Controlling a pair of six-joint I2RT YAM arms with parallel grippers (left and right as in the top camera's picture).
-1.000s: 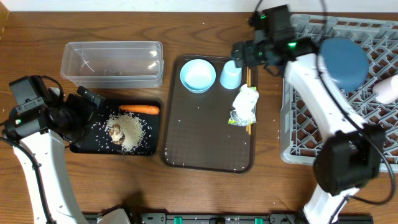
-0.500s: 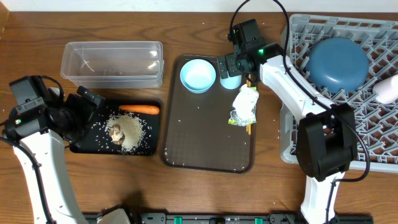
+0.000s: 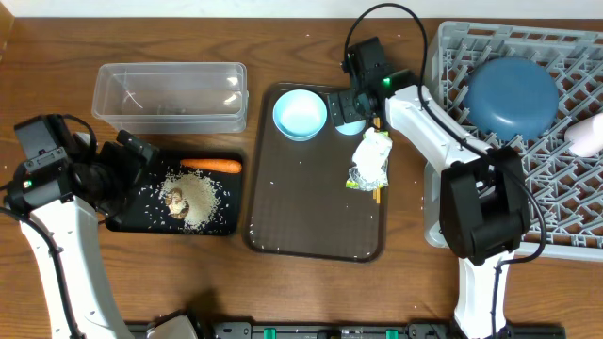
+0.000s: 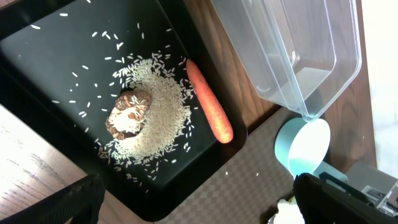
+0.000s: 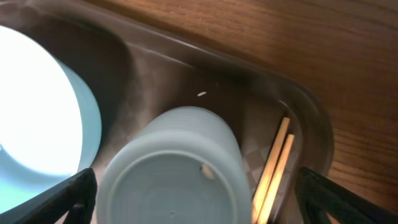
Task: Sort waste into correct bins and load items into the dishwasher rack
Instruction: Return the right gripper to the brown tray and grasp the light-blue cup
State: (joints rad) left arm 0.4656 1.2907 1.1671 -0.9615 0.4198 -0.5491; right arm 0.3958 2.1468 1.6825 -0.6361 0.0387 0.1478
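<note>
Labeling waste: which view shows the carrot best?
Left wrist: the carrot lies whole and large on the black tray, beside the rice. Overhead shows it small at the tray's edge. Right wrist misses it.

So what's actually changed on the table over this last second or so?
The right tool swung left, away from the grey dishwasher rack, and now hangs over the pale blue cup on the brown serving tray, open, with nothing taken hold of. The left tool, carrot, rice, wrapper, chopsticks, dark blue bowl and small pale blue bowl stayed put.
</note>
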